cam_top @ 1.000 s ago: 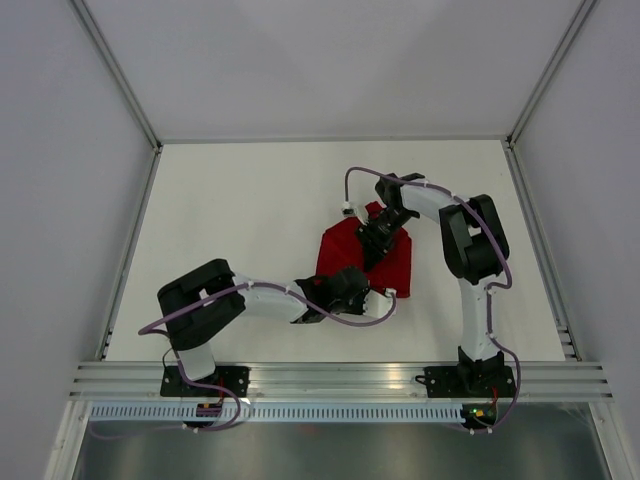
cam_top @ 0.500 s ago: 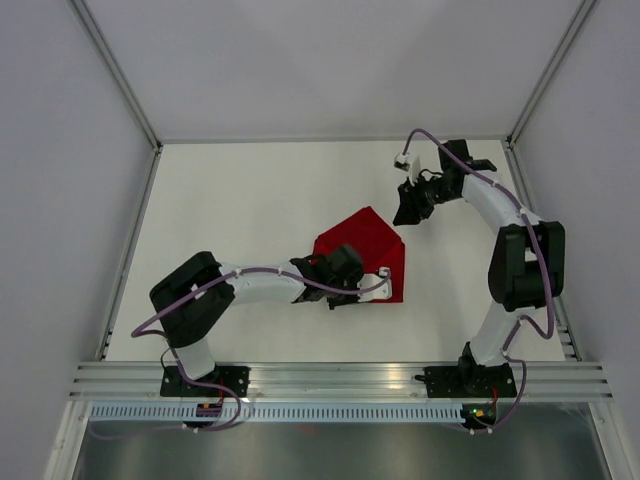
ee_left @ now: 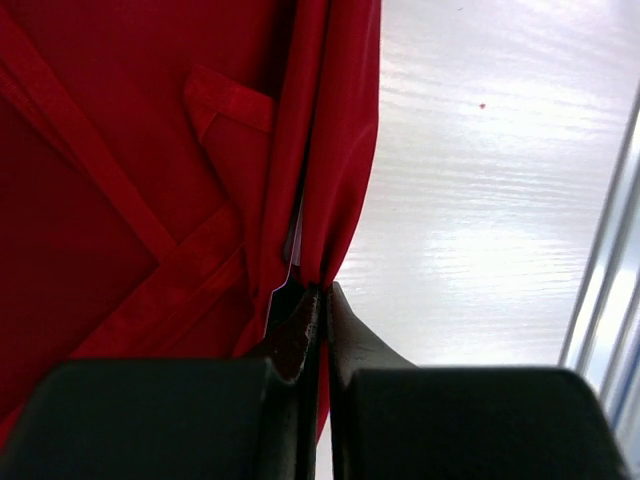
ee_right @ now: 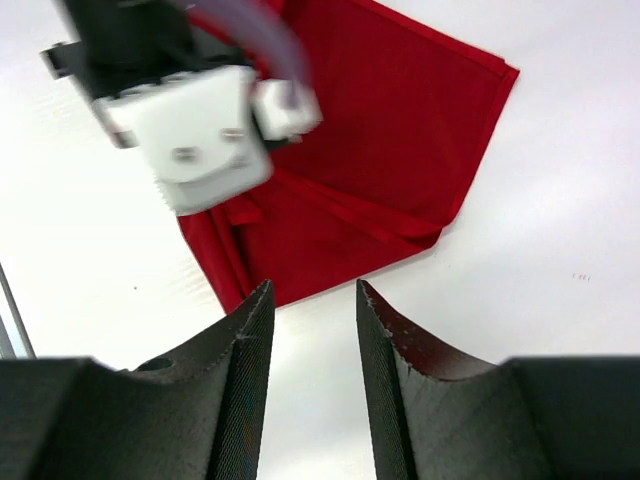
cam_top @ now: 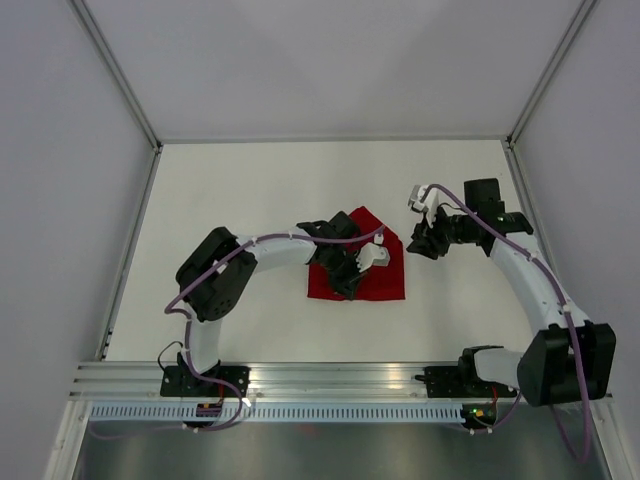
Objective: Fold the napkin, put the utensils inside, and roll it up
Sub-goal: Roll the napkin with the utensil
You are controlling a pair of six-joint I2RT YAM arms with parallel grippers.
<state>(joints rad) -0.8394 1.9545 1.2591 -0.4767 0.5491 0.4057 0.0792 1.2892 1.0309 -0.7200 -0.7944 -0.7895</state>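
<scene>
The deep-red napkin (cam_top: 385, 283) lies partly folded on the white table (cam_top: 240, 190), a little right of the middle. My left gripper (cam_top: 345, 282) reaches over it from the left. In the left wrist view the left gripper (ee_left: 322, 292) is shut on a doubled edge of the napkin (ee_left: 140, 150), with creased folds beside it. My right gripper (cam_top: 426, 240) is open and empty, hovering just right of the napkin. In the right wrist view the right gripper (ee_right: 312, 290) points at the napkin (ee_right: 400, 130) and the left arm's white wrist camera (ee_right: 190, 130). No utensils are in view.
Grey walls with metal corner posts (cam_top: 120, 80) enclose the table on three sides. An aluminium rail (cam_top: 330, 378) with both arm bases runs along the near edge. The left arm's elbow (cam_top: 210, 270) sits left of the napkin.
The left arm still reaches the napkin from the far left. The right gripper has left the napkin and pulled off to the right.
</scene>
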